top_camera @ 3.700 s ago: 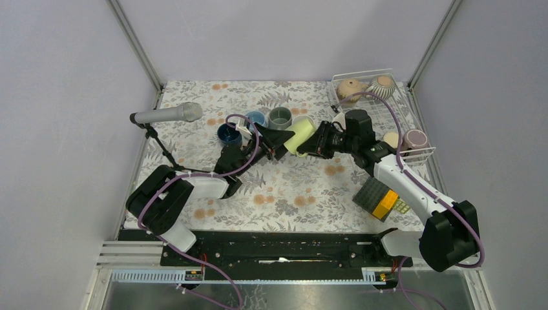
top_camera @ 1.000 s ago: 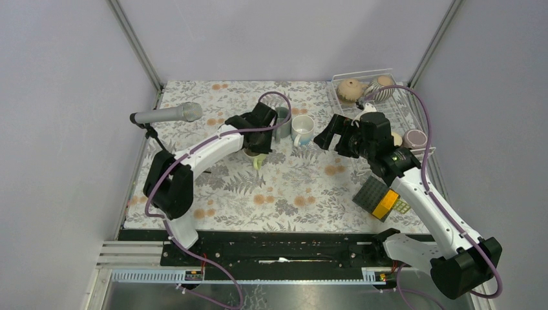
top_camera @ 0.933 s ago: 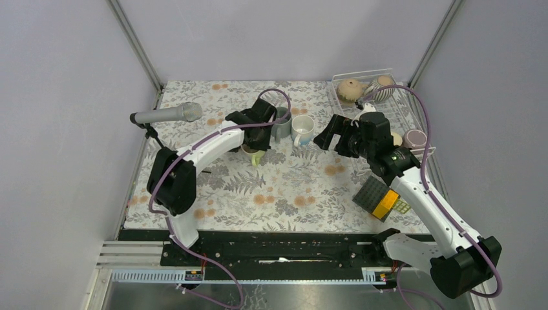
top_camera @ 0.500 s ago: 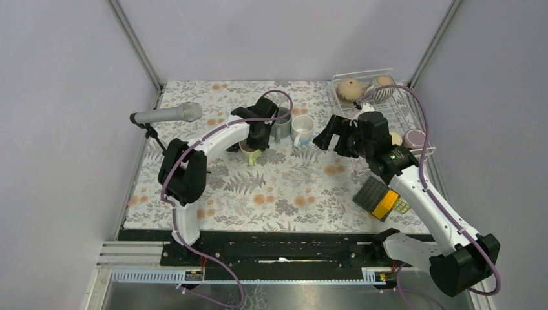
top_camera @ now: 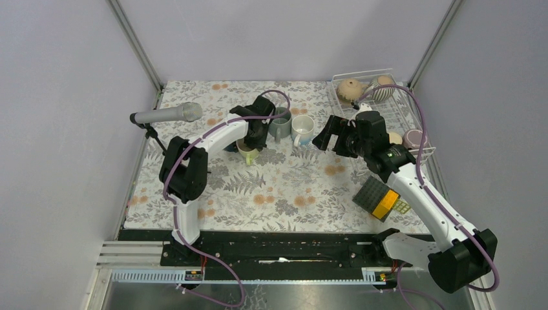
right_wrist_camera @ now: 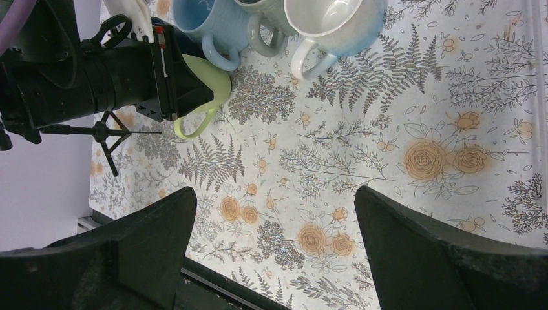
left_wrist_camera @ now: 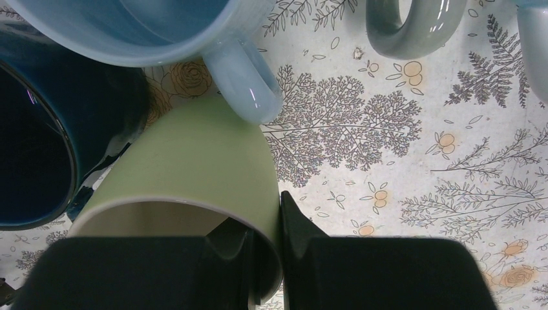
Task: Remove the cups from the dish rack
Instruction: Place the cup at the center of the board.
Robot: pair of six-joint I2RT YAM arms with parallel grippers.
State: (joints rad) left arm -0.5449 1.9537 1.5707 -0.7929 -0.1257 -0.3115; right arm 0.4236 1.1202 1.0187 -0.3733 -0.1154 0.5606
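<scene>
Setting: a grey-walled booth, with a table [top_camera: 284,194] under a floral cloth and both arm bases at its near edge.
Rack [top_camera: 406,123]: white wire, at the far right corner of the table.
In the rack: a tan mug [top_camera: 351,89] and a striped mug [top_camera: 385,86] at its far end. A pink mug [top_camera: 415,137] and a cream mug [top_camera: 391,137] sit at its near end, partly behind the right arm.
On the cloth: a dark blue mug [left_wrist_camera: 39,148], a light blue mug [left_wrist_camera: 123,26], a grey mug [top_camera: 280,126] and a white mug [top_camera: 302,128]. They stand upright, crowded together near the table's middle, well left of the rack.
Green mug [left_wrist_camera: 194,165]: mouth up, on the near side of the two blue mugs, handle toward the arm bases. The light blue mug's handle meets its side. Whether its base is down on the cloth cannot be told.
Left gripper [left_wrist_camera: 265,248]: pinching the green mug's rim, one finger inside the mouth and the other outside the wall.
Right gripper [right_wrist_camera: 274,194]: spread wide, holding nothing, above bare cloth between the white mug and the rack, pointed toward the mug cluster.
Microphone [top_camera: 168,115]: on a small stand at the table's left side, apart from the mugs.
Pad [top_camera: 380,197]: black and orange, flat on the cloth by the right edge, on the near side of the rack.
</scene>
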